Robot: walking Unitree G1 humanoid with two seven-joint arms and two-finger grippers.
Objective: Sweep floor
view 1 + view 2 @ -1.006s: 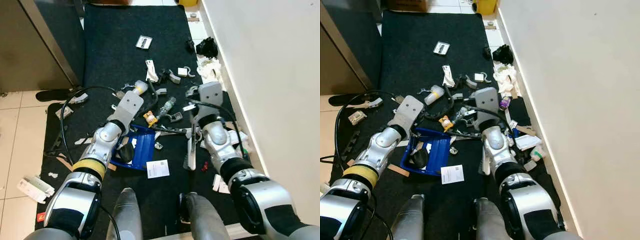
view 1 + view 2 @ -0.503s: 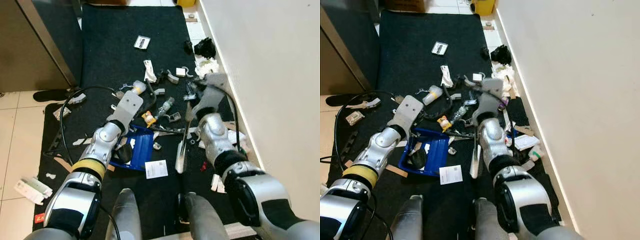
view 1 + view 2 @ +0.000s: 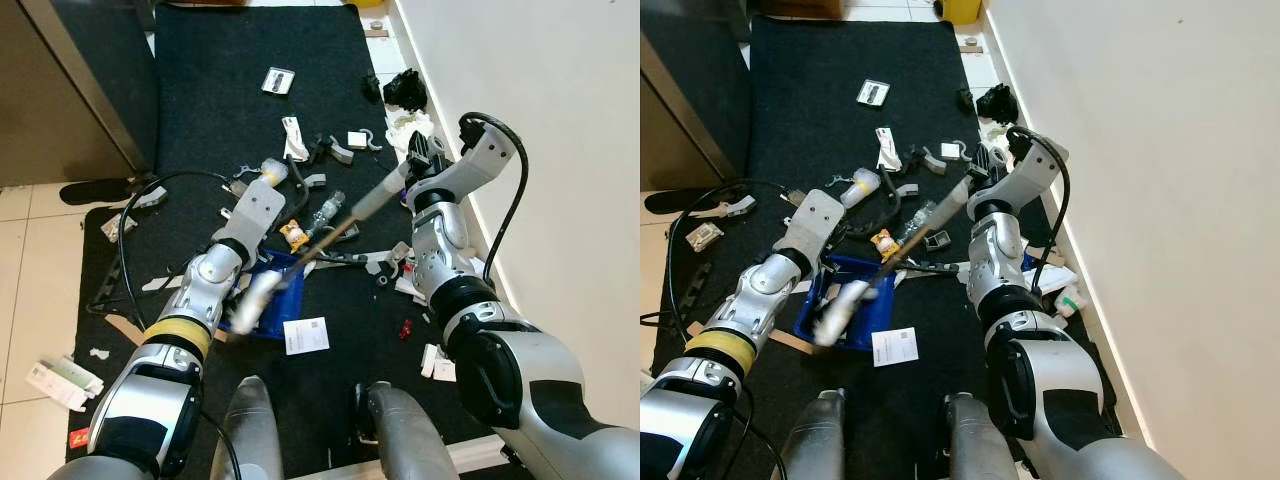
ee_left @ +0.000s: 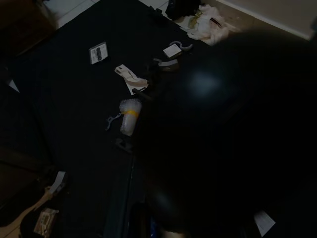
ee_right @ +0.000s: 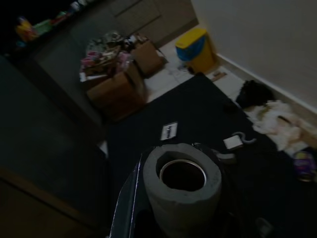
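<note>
**Brush swung across the mat to the blue dustpan**

The right gripper (image 3: 428, 160) is seen raised in the upper right of the left eye view, near the white wall (image 3: 560, 130), where a second ago it was lower and nearer the middle of the frame. Its fingers are closed around the grey foam-covered handle end of a long brush (image 3: 330, 235); in the right wrist view the hollow grey handle end (image 5: 182, 182) is seen head-on. The brush, which lay upright beside the right forearm a second ago, is now slanted from upper right to lower left, with its blurred pale head (image 3: 252, 297) over the blue plastic dustpan (image 3: 283, 292) at the middle of the frame.

The left gripper (image 3: 283, 205) is at the far edge of the dustpan, much as before; whether its fingers are spread or pressed together cannot be told. The left wrist view is very dark, and a pale plastic bottle (image 4: 129, 109) on the mat can be made out.

Scattered litter is spread over the black floor mat (image 3: 220, 90): a small white card (image 3: 306, 335) just below the dustpan, a white crumpled cloth (image 3: 412, 124) and a black bundle (image 3: 405, 91) by the wall.
</note>
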